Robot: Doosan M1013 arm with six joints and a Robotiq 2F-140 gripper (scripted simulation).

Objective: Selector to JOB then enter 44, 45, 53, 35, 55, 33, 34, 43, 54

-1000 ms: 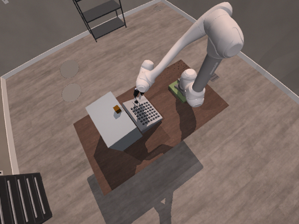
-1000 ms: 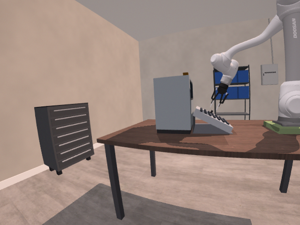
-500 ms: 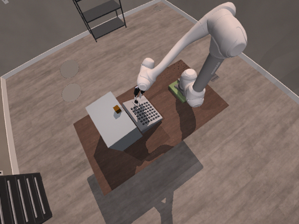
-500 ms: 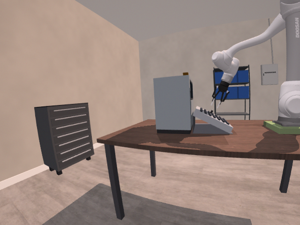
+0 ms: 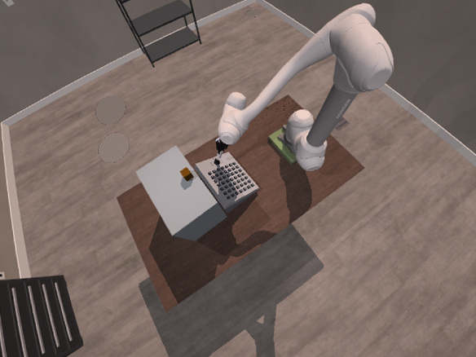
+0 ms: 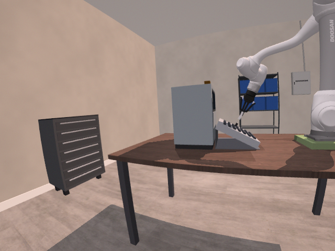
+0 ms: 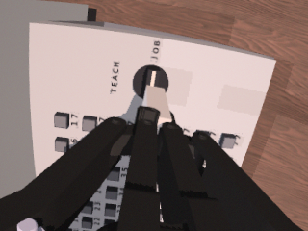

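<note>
The machine's sloped white keypad panel (image 5: 230,181) stands in front of its grey box (image 5: 180,193) on the table; it also shows in the side view (image 6: 237,132). In the wrist view the black selector knob (image 7: 150,83) sits between the labels TEACH (image 7: 115,77) and JOB (image 7: 154,50), and its white bar points towards JOB. My gripper (image 7: 152,100) (image 5: 218,154) is shut, its tips together just over the knob's near edge. It hangs above the panel's top edge, (image 6: 240,116). The dark keys (image 7: 96,154) show no light; my fingers hide many of them.
An orange block (image 5: 186,173) sits on top of the grey box. My arm's green base (image 5: 282,146) stands on the table to the right. A dark drawer cabinet (image 6: 71,151) and a shelf rack (image 6: 258,102) stand away from the table.
</note>
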